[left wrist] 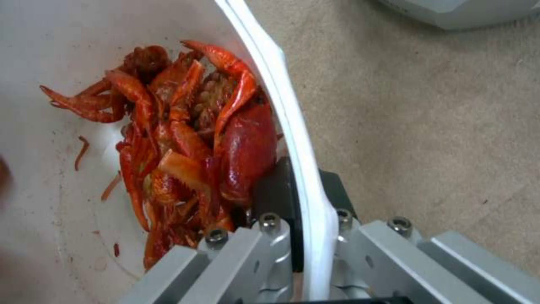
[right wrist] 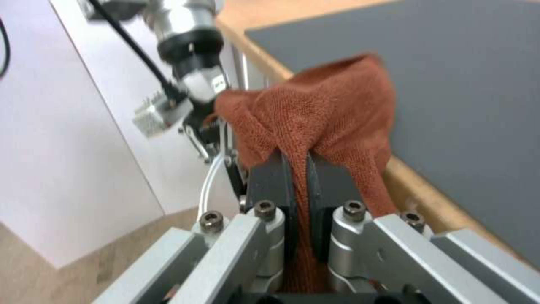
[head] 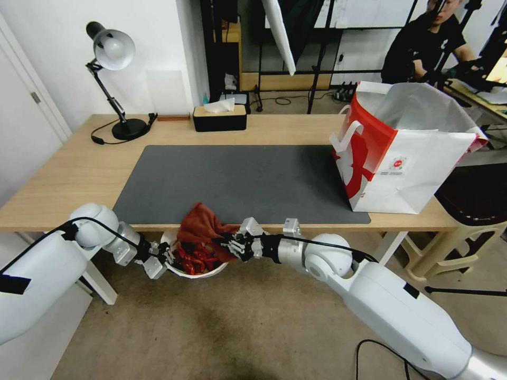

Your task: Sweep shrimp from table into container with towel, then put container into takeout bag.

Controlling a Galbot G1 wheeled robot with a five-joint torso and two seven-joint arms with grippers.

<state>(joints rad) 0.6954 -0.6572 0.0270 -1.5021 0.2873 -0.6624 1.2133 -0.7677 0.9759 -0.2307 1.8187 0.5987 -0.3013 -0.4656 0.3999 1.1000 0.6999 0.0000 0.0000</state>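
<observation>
My left gripper (head: 165, 257) reached below the table edge, jaws clamped on a bowl rim; my right gripper (head: 231, 245), beside it, pinched the towel

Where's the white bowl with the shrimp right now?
In the head view the container hangs just below the table's near edge, gripped at its rim by the left pincer, with the towel draped over it.

container (head: 196, 274) far rim hidden under towel (head: 202, 226), some shrimp (head: 194, 260) covered
</observation>
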